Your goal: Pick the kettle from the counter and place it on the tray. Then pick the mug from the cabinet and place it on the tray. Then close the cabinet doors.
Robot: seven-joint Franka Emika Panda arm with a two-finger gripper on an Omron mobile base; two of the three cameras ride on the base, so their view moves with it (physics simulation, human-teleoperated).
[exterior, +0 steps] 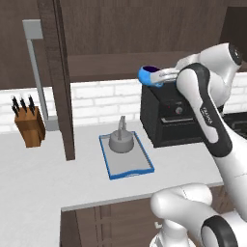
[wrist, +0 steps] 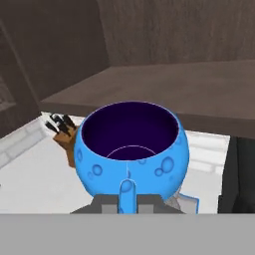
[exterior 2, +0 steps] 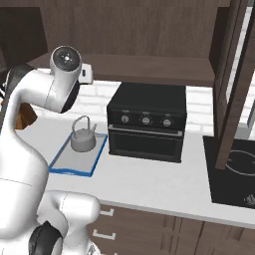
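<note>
Counter [exterior: 34, 178]: broad pale worktop, carries everything below the wall units. Cabinet [exterior 2: 149, 64] above it, dark wood, open; one door [exterior: 60, 77] swung out edge-on toward the room, its grey bar handle [exterior: 36, 72] facing left. Doors not yet closed, presumably left so until the mug is down.

Black oven box [exterior 2: 147, 122] sits on the counter under the shelf, three knobs across its front. No lettering legible on it, but the brand on the arm reads FRANKA.

Tray [exterior: 144, 166], blue-rimmed, lies just left of the oven. Kettle [exterior: 120, 141] already stands upright on its far half, handle up; the near half is bare, likely kept free for the mug.

Knife block [exterior: 30, 126] at the far left, well apart.

Mug [exterior: 150, 75], bright blue, in the air above the oven's left corner, upright, mouth up. Gripper [exterior: 166, 75] clamped on its small side handle, which keeps the bowl level for carrying down to the tray.
</note>
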